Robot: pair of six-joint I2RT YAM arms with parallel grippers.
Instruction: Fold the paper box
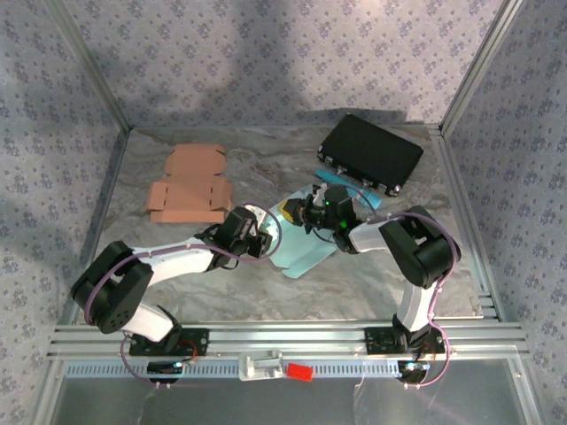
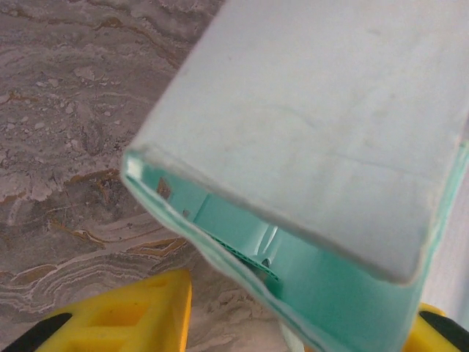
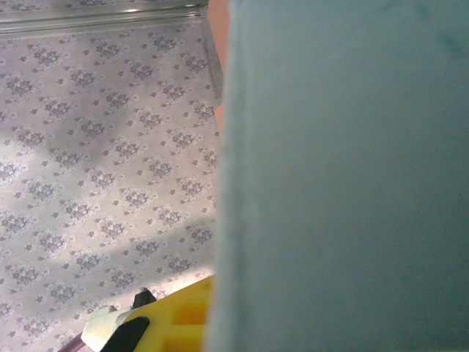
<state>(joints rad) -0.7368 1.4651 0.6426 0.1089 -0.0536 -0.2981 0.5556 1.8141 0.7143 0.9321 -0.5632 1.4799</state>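
The teal paper box (image 1: 306,254) lies partly folded at the table's middle, between both arms. My left gripper (image 1: 257,232) is at its left end; in the left wrist view the box (image 2: 315,117) has a raised pale panel over a teal inner wall, and its lower edge runs between my yellow fingers (image 2: 132,315), with bare table showing between the left finger and the box. My right gripper (image 1: 317,212) is at the box's far upper flap. In the right wrist view that flap (image 3: 344,183) stands upright against one yellow finger (image 3: 179,319) and hides the other.
A flat orange-brown cardboard blank (image 1: 189,186) lies at the back left. A black case (image 1: 370,152) sits at the back right. Patterned walls and metal posts enclose the marble table (image 1: 372,283). A rail runs along the near edge.
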